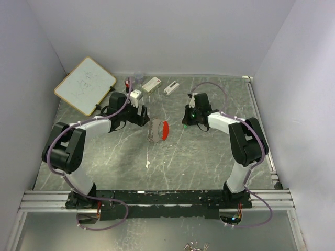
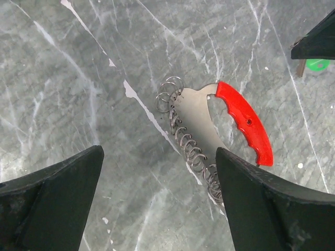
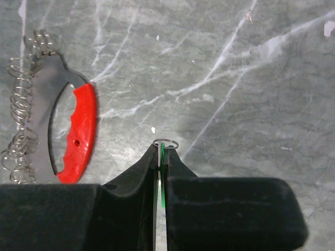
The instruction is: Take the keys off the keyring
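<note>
Check the left jaws first: they stand wide apart over the table (image 2: 78, 78) and hold nothing.

The red key (image 2: 245, 124) lies flat on the table just ahead of the tips of the left jaws, closer to one finger than the other. Its grey metal blade faces the middle of the gap.

The keyring (image 2: 186, 141), a string of small wire loops, lies along the edge of that blade and touches it. Its near end runs under one finger of the left jaws. You cannot tell whether any loop passes through the key.

Now check the right jaws: they are closed on the green key (image 3: 163, 175). It is gripped edge-on, so only a thin green strip shows between the fingers. A small wire ring (image 3: 166, 142) sits at the very tips of the right jaws, on the end of the green key.

The red key and keyring lie to the side of the right jaws, toward the left jaws, and are not touching them.
</note>
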Action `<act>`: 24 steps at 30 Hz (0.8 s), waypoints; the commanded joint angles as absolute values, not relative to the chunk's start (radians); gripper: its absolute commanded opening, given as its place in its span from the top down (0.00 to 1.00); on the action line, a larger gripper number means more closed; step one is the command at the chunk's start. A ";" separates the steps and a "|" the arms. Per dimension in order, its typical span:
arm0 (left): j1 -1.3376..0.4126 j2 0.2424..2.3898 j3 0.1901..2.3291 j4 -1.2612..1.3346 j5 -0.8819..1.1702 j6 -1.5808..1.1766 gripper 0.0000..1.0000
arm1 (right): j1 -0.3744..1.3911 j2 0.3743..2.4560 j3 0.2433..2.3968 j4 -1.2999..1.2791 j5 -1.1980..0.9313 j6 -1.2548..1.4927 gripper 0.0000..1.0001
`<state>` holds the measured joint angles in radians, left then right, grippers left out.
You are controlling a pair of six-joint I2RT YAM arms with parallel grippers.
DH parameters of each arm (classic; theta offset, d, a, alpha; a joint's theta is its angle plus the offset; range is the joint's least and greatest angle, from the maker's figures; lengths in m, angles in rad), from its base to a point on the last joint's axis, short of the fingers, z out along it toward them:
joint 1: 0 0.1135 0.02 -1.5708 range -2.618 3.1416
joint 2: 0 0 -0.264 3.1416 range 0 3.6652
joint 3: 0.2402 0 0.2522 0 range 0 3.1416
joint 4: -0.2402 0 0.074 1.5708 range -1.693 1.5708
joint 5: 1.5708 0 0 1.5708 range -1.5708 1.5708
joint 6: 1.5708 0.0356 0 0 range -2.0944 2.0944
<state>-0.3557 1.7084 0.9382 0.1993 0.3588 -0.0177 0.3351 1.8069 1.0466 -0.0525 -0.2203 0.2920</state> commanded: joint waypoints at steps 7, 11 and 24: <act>-0.356 1.561 0.841 0.261 0.294 -0.068 0.00 | 0.335 1.852 1.008 -0.056 -0.180 0.317 0.75; -0.356 1.540 0.806 0.255 0.290 -0.076 0.00 | 0.334 1.854 0.972 -0.036 -0.164 0.316 0.59; -0.356 1.387 0.702 0.288 0.308 -0.102 0.00 | 0.335 1.632 0.916 0.028 -0.089 0.307 0.49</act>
